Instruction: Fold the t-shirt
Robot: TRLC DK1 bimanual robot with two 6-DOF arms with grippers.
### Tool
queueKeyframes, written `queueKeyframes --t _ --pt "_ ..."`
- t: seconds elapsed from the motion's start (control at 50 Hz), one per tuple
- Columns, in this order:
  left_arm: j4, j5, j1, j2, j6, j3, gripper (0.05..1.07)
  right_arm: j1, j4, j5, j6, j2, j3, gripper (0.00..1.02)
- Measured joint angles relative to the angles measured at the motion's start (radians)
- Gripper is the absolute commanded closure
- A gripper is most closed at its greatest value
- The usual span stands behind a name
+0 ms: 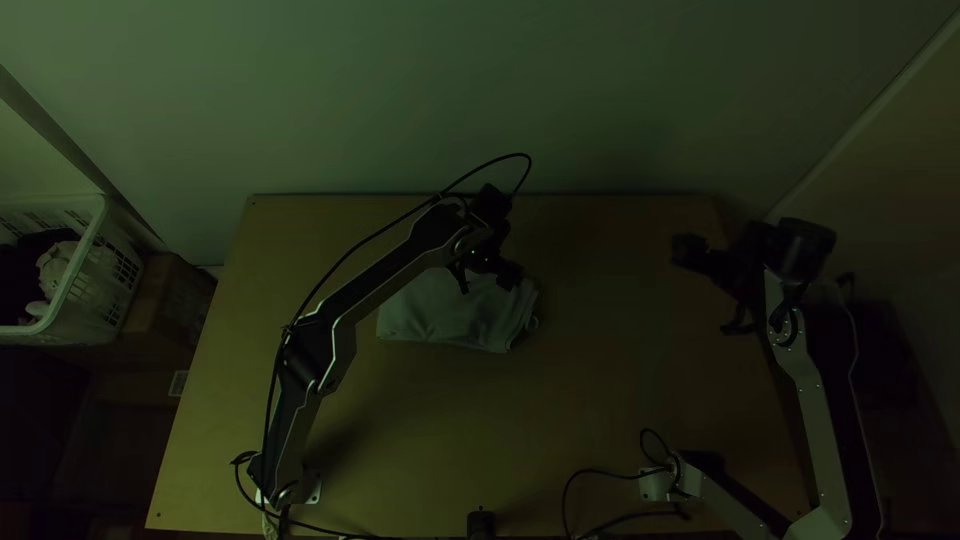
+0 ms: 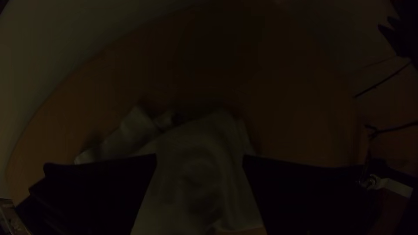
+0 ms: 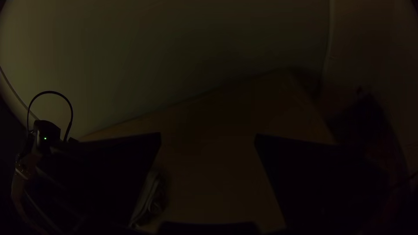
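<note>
In the top view the light grey t-shirt (image 1: 440,311) lies as a compact folded bundle, left of the table's middle. My left gripper (image 1: 490,284) is over its upper right part, fingers apart. In the left wrist view the cloth (image 2: 196,174) shows between the spread fingers of the left gripper (image 2: 199,161), with a loose rumpled edge beyond. My right gripper (image 1: 708,290) stands open at the table's right side, well away from the shirt. Between the fingers of the right gripper (image 3: 208,141) in the right wrist view is bare wood; the shirt's folded side (image 3: 148,200) shows beside one finger.
The wooden table (image 1: 620,380) has bare surface between the shirt and the right arm, and in front of the shirt. A white basket (image 1: 75,270) with cloth in it stands off the left side. Cables loop near the right arm's base; a wall rises behind the table.
</note>
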Motion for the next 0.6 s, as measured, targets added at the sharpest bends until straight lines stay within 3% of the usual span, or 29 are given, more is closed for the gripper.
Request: queueKeyframes --t 0.22,0.4,0.6 --pt "0.005 0.0 0.115 -0.137 0.0 -0.006 0.09 0.016 0.168 0.0 -0.038 -0.005 -0.034 0.04" --pt "0.1 0.0 0.245 -0.318 0.016 -0.099 0.09 0.034 0.278 0.0 -0.09 -0.013 -0.035 0.04" --pt "0.205 -0.068 0.368 -0.517 0.056 -0.248 0.1 0.019 0.509 0.031 -0.148 -0.092 -0.036 0.04"
